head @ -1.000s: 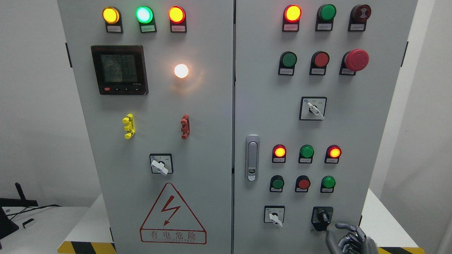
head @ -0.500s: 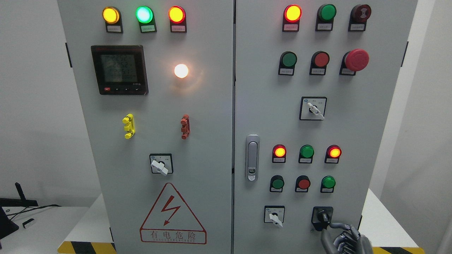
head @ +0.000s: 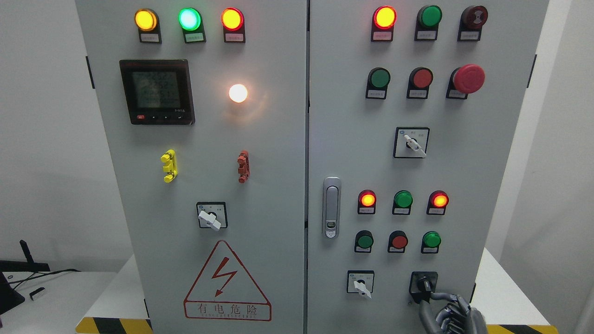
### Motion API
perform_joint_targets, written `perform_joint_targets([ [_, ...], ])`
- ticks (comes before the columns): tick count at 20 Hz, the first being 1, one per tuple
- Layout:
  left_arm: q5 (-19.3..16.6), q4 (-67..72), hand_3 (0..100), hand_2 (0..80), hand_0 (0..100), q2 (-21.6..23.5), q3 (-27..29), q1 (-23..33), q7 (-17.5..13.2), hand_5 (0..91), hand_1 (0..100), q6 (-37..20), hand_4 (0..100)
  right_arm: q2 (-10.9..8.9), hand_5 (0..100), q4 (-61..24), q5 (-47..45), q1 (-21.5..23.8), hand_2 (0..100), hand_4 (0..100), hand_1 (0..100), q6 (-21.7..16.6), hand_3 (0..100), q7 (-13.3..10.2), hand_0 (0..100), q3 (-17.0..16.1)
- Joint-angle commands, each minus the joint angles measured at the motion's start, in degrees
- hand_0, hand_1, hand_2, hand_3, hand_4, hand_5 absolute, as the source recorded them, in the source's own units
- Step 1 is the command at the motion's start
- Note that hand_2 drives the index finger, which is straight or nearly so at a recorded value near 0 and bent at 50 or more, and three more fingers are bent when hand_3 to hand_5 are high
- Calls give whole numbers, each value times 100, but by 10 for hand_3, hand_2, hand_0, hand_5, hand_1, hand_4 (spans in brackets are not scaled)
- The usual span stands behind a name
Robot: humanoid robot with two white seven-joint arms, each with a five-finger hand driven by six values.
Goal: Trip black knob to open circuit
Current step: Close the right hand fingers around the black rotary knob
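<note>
Cabinet (head: 260, 185) fills the view; black knob (head: 423, 284) sits at its five o'clock corner. Right robot hand (head: 448, 313), at the knob's five o'clock, curls fingers (head: 436, 297) against it, apparently unclamped. A loose hold could slip, leaving the circuit closed.

Grey cabinet (head: 278, 153) all over, black knob (head: 423, 284) near its bottom right corner, dark grey metallic right hand (head: 452, 315) below it. Red lightning triangle (head: 227, 280) low on the left door, yellow-black hazard stripe (head: 113, 325) along the bottom edge.

The black knob (head: 423, 284) sits on its black plate, low on the cabinet's right door.
</note>
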Motion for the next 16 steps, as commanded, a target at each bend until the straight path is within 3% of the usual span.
perform_joint_targets([
  [1,26,0,0,0,120,-3,0,0,2,0,389,-5,0,176,1000,10,0,-53,456,948,708,3,860,0,398,-121],
  [16,26,0,0,0,120,6,0,0,2,0,389,-5,0,185,1000,19,-9,-36,472,952,710,3,868,0,394,-113],
])
